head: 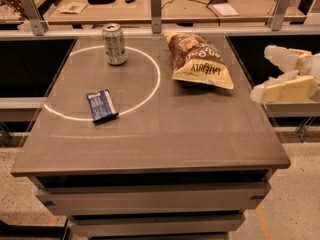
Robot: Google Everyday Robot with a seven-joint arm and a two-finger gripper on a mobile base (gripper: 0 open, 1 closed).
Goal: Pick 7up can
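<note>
The 7up can (114,44) stands upright at the far left of the grey table (165,134), on the far arc of a white circle marked on the tabletop. It is silvery with a shiny top rim. My gripper (261,74) hangs off the table's right edge, pale cream in colour, well to the right of the can and apart from it. Its two fingers are spread, and nothing is between them.
A brown-and-yellow chip bag (199,60) lies at the far right of the table. A flat dark blue packet (101,105) lies on the circle's near arc at the left. Metal posts and a rail (156,4) run behind the table, with a cluttered desk beyond.
</note>
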